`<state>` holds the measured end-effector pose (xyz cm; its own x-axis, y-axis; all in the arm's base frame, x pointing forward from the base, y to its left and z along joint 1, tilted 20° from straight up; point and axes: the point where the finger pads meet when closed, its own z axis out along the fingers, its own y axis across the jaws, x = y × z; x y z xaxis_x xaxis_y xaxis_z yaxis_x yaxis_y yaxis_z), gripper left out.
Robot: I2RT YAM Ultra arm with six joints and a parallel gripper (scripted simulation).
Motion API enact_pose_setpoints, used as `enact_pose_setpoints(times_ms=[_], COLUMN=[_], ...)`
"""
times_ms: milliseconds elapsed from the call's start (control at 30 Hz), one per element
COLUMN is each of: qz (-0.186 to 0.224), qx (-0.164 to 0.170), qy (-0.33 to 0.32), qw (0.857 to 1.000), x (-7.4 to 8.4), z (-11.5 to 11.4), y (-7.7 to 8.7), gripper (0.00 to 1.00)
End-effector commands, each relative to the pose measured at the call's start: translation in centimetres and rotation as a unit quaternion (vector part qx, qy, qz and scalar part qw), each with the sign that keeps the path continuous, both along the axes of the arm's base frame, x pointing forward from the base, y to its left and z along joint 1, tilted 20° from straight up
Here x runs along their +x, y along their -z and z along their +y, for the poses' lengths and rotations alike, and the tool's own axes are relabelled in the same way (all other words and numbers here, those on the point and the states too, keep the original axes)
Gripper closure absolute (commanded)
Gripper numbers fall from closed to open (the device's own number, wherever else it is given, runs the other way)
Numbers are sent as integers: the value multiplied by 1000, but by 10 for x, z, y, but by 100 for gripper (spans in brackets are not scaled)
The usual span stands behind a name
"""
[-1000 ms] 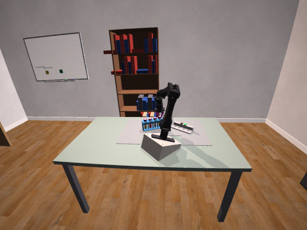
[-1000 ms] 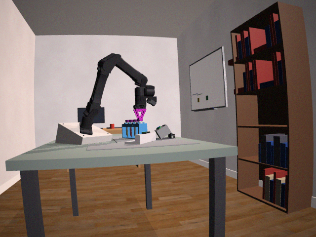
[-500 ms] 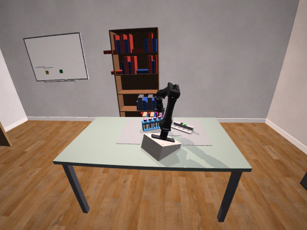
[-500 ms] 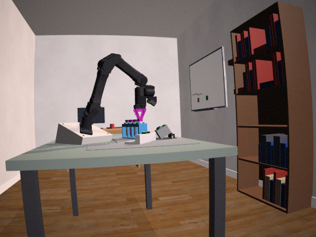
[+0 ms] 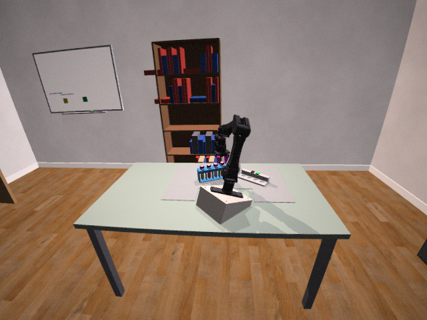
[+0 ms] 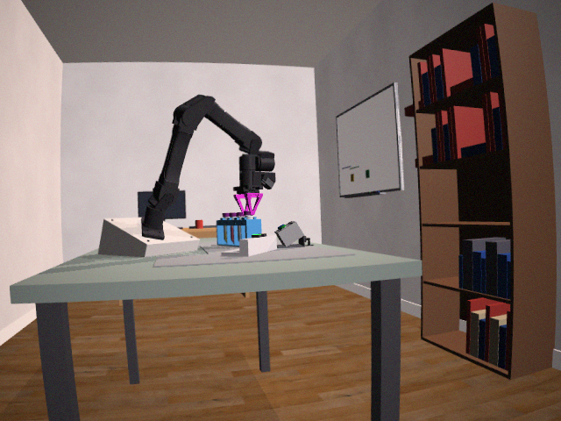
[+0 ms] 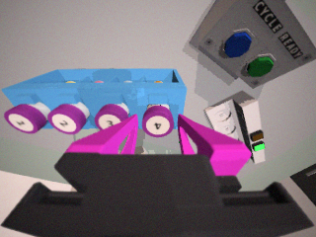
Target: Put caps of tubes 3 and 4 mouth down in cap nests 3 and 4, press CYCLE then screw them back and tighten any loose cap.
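The blue decapping station holds four tubes with purple caps, numbered 1, 2, 3 and 4; all four caps sit on their tubes. My gripper hangs straight over tube 4. Its magenta fingers stand open on either side of cap 4, with a gap on each side. In the exterior view the gripper sits just above the station. The white cap tray lies to the right; the nests I see look empty. Its green lamp is lit and its amber lamp is dark.
The grey key desk carries the blue CYCLE key and the green READY key, beyond the cap tray. The arm's white base block stands in front of the station. Grey mats lie under the fixtures.
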<state>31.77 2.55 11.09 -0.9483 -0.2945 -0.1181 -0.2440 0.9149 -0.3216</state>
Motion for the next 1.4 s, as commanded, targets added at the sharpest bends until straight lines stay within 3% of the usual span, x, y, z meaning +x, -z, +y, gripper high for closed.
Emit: enact_pose_setpoints(times_ms=[0,133,433,467,933,1167,1367], qz=[16,37,37,37,37,5,-22], qx=[-18,-34,-34,-34,-34,-9,12], qy=[-90,-162,-162,-162,-162,-54,40], qw=[996,985,985,985,985,999,999], x=[3,3,3,3,3,3,3], z=[3,3,2,2,2,2,2], y=[-6,-6,-6,-6,-6,-6,-6], gripper=[51,51,51,100,100,100,100])
